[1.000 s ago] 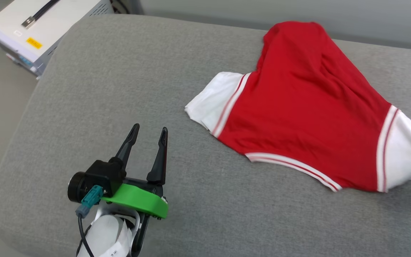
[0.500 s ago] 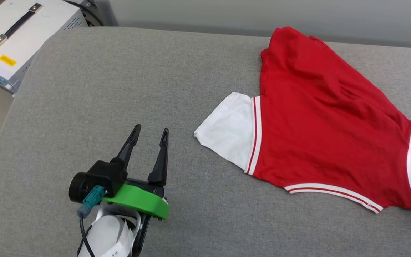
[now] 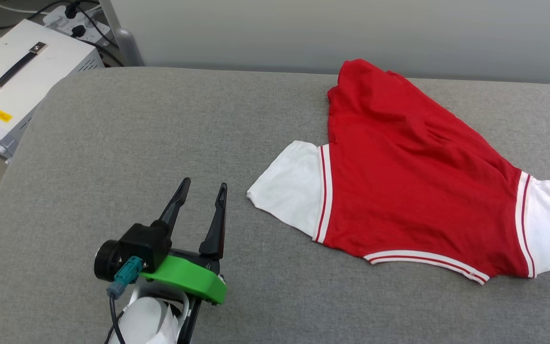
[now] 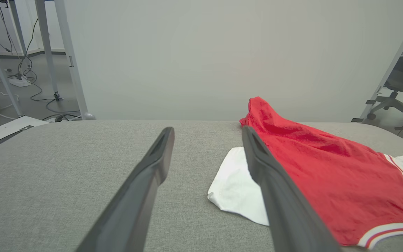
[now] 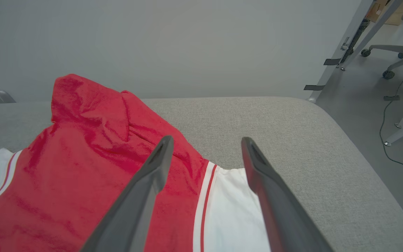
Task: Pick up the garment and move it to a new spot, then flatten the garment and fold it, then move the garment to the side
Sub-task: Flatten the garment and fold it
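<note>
Garment (image 3: 413, 191), just one, lies on one cushion (image 3: 160, 134).

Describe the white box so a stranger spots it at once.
Find the big grey cushion. Off its far left corner sits the white box; a black handle and yellow sticker set it apart from the power strip behind.

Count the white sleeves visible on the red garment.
2. One sleeve lies at the garment's left end, nearest the left gripper; the other sleeve at its right end, by the right gripper. None looks hidden.
</note>
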### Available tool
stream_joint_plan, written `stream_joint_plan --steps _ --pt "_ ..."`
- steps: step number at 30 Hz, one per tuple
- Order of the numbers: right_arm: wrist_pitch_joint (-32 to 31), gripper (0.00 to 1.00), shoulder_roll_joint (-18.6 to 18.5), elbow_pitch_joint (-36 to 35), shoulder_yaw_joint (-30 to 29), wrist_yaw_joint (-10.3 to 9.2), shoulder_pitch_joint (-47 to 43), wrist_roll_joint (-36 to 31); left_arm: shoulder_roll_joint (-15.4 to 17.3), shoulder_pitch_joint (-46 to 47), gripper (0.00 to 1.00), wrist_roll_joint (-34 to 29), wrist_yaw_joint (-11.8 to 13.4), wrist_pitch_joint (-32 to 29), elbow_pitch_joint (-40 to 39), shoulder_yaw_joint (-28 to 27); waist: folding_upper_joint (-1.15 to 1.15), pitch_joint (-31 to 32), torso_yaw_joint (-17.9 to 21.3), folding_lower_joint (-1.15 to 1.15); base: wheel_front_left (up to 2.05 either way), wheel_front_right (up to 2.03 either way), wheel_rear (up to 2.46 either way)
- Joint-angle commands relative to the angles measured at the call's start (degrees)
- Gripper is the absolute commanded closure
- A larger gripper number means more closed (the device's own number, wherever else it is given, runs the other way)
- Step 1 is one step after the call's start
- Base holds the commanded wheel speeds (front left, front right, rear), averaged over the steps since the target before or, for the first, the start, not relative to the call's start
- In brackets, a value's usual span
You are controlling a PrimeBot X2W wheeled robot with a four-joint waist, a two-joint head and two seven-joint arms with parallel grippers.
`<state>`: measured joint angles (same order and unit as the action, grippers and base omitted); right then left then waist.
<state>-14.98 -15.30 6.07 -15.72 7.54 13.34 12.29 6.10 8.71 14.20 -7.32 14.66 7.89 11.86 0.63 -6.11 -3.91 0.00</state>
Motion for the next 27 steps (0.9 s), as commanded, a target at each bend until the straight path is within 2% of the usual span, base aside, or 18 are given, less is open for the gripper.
stream_joint_plan --steps 1,9,14,20,23,27 --pt "2.76 0.00 1.01 -1.62 0.29 -0.05 -1.87 1.12 0.33 -0.58 0.00 0.75 -0.16 0.34 0.17 0.21 -0.63 0.54 0.83 0.00 0.00 0.00 0.00" --pt "19.79 0.00 6.83 -10.76 2.24 -0.05 -8.98 2.37 2.17 0.93 0.00 2.97 -0.16 -0.51 2.66 1.44 -0.63 -1.47 3.36 0.00 0.00 0.00 0.00" --pt "26.88 0.00 9.52 -13.92 2.36 -0.05 -10.88 1.66 3.24 5.58 0.00 2.14 0.31 -6.12 4.61 2.40 -0.63 -4.01 5.22 0.00 0.00 0.00 0.00" --pt "28.17 0.00 10.21 -13.45 3.01 -0.05 -10.05 1.56 4.40 12.57 0.00 1.97 0.94 -23.33 8.97 4.50 -0.63 -7.28 7.60 0.00 0.00 0.00 0.00" --pt "28.40 0.00 10.52 -13.00 3.02 -0.05 -8.88 1.65 5.99 15.89 0.00 0.75 2.46 -33.05 10.05 5.18 -0.63 -8.86 8.97 0.00 0.00 0.00 0.00" --pt "28.41 0.00 10.80 -11.90 3.92 -0.05 -8.15 1.89 7.65 18.71 0.00 -0.25 3.27 -41.62 10.19 5.99 -0.63 -10.64 10.30 0.00 0.00 0.00 0.00"
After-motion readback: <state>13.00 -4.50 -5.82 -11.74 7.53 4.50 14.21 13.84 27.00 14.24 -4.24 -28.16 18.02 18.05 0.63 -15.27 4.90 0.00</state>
